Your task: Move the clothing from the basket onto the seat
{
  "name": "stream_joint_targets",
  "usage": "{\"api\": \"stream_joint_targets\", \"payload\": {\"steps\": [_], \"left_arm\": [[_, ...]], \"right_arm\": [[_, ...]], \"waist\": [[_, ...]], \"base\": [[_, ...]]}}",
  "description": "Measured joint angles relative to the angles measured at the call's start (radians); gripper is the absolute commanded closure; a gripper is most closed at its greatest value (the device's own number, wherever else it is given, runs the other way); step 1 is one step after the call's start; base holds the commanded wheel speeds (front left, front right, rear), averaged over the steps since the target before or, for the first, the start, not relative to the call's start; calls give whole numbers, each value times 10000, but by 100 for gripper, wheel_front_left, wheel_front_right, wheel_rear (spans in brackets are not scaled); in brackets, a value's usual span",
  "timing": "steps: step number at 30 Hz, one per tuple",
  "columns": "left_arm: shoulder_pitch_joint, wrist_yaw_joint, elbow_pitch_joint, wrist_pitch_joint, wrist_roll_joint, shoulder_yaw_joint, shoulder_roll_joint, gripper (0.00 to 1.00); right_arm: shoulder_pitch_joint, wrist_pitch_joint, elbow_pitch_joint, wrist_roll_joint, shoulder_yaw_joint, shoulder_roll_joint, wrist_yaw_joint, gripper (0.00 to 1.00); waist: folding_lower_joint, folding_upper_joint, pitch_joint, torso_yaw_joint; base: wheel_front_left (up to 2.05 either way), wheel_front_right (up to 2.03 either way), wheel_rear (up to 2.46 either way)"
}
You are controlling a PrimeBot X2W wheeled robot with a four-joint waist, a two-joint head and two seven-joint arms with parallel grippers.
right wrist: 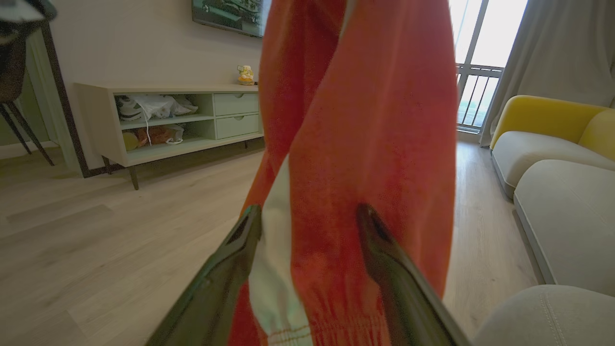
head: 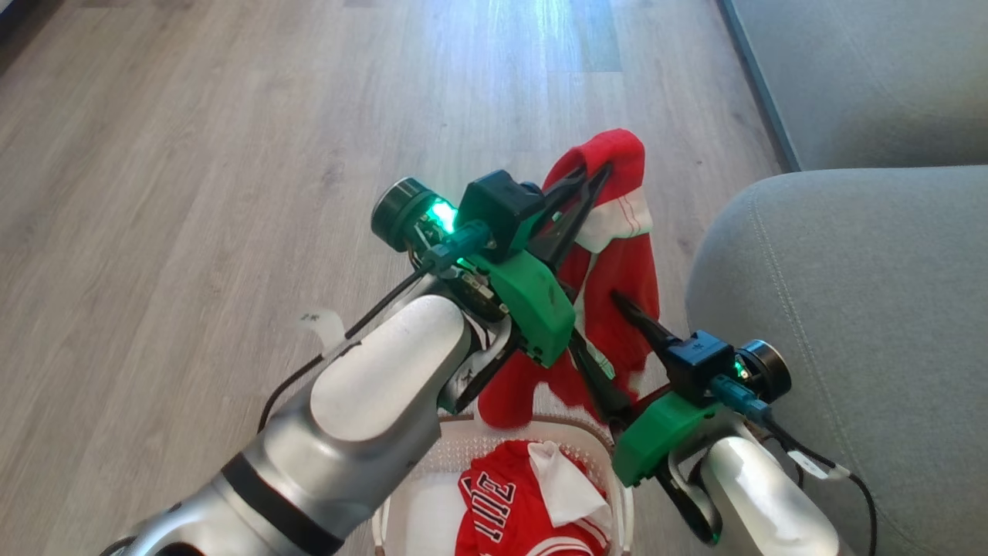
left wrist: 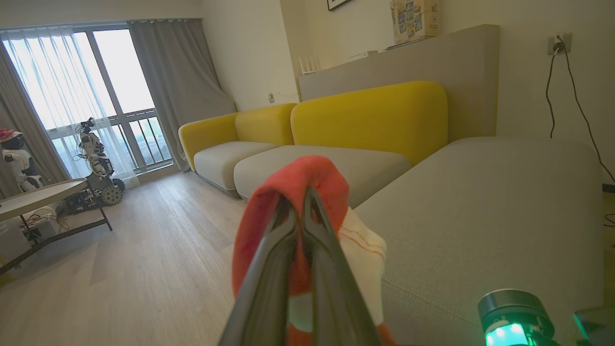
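Two grippers, one garment. Left gripper (head: pixel 598 176): fingers pressed together, pinching the top fold of a red garment (head: pixel 625 270) with white trim, held high above the basket (head: pixel 451 455). Right gripper (head: pixel 598 320): spread wide lower down, both fingers in front of the hanging cloth, not closed on it. Lower end of the garment hanging just over the basket's far rim; contact with the rim impossible to tell. For a clean transfer, judging from this layout: keep the left pinch firm; either close the right fingers on the lower cloth or draw them free to avoid a snag; raise until the trailing hem clears the rim; then swing toward the robot's right and lower over the seat (head: pixel 849 309), the grey-green cushion just beside the basket. Release only with most of the cloth resting on the upholstery, well in from the rounded edge, to prevent a slide onto the wooden floor (head: pixel 193 154). Likely risk: trailing end catching the rim and tipping so light a container. Basket contents: a second red garment (head: pixel 502 510) with dark lettering, crumpled, with a white fold of cloth (head: pixel 563 486) on top of it; perforated white bottom bare toward the left side.
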Motion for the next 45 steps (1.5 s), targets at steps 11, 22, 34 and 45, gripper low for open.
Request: {"api": "stream_joint_targets", "payload": {"steps": [11,22,34,45], "left_arm": [[-1,81,-247,84,-259,-343,-40,100],[0,270,-40,-17,-403,-355,-25,100],[536,435,711,-782,-980,115,284,0],[1109,416,1275,-1306,-1221,355,288,0]], "right_arm": [[-130,0,1106,-284,-591,-15,0,0],[-704,12,1402,-153,-598,-15,0,100],[-1013,12,901,-635,-1530,-15,0,100],[-1165,13,94,-1774,-3392,-19,0,100]], "waist": [[0,0,-3,398],[0,0,59,322],[0,0,364,-531],[1,0,744,-1908]], "base": [[0,0,0],[0,0,0],[0,0,0],[0,0,0]]}}
